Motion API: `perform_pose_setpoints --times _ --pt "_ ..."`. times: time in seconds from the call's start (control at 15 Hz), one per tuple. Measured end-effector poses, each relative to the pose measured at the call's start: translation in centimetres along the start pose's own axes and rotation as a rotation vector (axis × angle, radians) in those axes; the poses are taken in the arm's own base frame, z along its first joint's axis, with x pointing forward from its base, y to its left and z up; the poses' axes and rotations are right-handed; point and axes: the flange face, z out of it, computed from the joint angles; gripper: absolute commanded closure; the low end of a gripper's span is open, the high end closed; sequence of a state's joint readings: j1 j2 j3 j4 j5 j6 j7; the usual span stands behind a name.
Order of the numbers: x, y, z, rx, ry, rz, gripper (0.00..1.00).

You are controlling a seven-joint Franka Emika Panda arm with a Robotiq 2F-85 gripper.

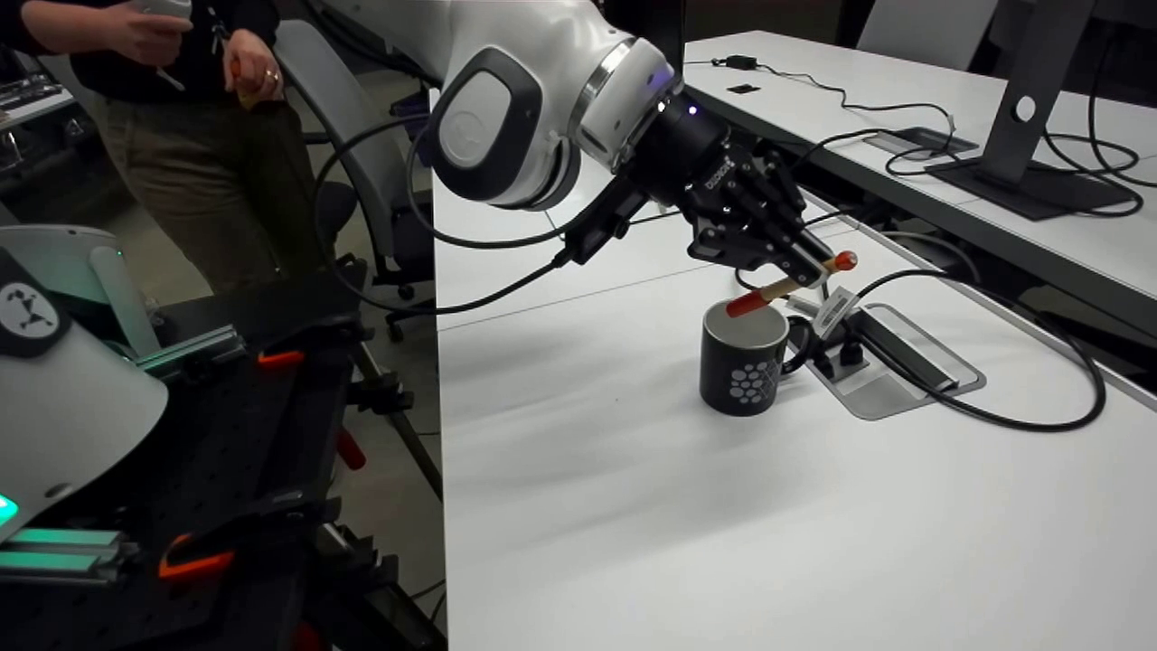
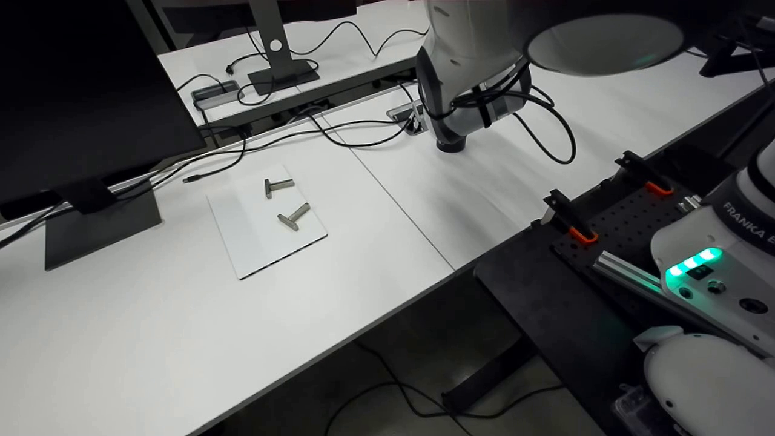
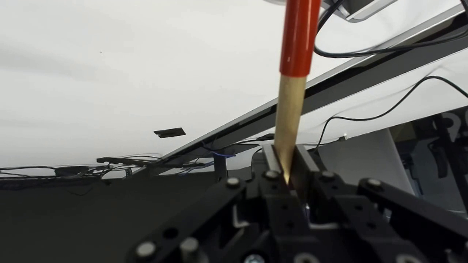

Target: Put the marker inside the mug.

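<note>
Partly glossy, partly wood-like marker (image 3: 293,87), smooth mug (image 1: 739,366), satin tabletop (image 1: 615,506).

Soft shadows streak the bright table (image 1: 633,561), while the floor (image 2: 448,351) lies dim.

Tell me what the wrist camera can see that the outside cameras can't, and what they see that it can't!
Only in the wrist view: a bit of blue cable, and a close look into the gap between the fingers.
Only in an exterior view: the pale print on the black mug, a person, and two grey T-shaped things on a white board.
In both kinds: the red-and-tan marker held by the gripper, the white table and black cables.
</note>
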State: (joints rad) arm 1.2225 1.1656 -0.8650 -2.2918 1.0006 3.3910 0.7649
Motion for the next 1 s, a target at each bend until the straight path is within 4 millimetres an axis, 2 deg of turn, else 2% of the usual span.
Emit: perform_pose_setpoints --times 0.47,1.0 --pt "-0.4 -0.4 -0.2 -0.008 0.013 -0.047 0.94" --pt "-1.3 -2.0 -0.6 0.025 0.026 -0.081 0.94"
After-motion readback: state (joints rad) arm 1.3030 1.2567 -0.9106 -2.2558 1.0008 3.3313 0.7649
